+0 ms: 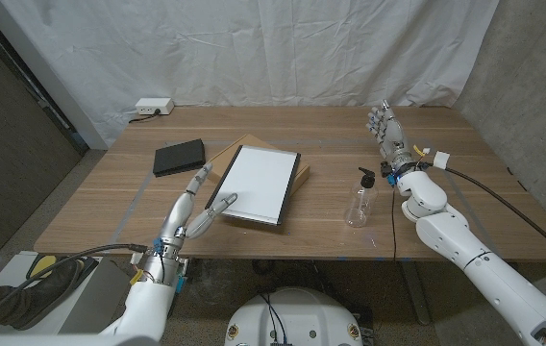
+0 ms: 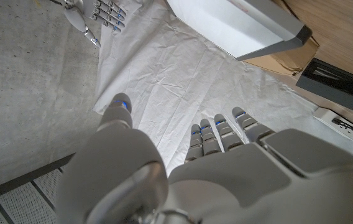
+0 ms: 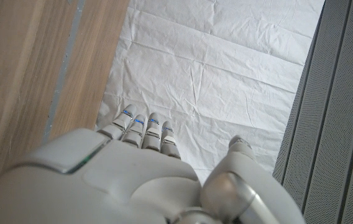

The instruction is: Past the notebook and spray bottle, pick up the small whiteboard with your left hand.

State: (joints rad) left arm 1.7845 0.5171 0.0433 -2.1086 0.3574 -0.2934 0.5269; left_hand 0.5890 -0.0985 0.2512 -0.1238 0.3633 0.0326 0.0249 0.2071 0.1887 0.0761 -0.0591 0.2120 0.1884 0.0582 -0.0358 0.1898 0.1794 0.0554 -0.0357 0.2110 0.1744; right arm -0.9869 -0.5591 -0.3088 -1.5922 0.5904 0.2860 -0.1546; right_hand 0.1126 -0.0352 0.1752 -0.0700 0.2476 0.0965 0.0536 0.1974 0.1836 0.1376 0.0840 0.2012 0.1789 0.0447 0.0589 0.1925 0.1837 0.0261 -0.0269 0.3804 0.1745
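Small white rectangular whiteboard w/ dark frame (image 1: 257, 183) lies mid wooden worktop (image 1: 110, 192), atop a brown cardboard sheet (image 1: 302, 173). Left hand (image 1: 194, 207) at its near-left edge, fingers (image 1: 223, 203) spread, hovering above the frame, grasping nothing. Black notebook (image 1: 178, 156) far left. Clear plastic spray bottle w/ black nozzle (image 1: 359, 200) right of board. Right hand (image 1: 388, 133) far right, fingers released, apart.
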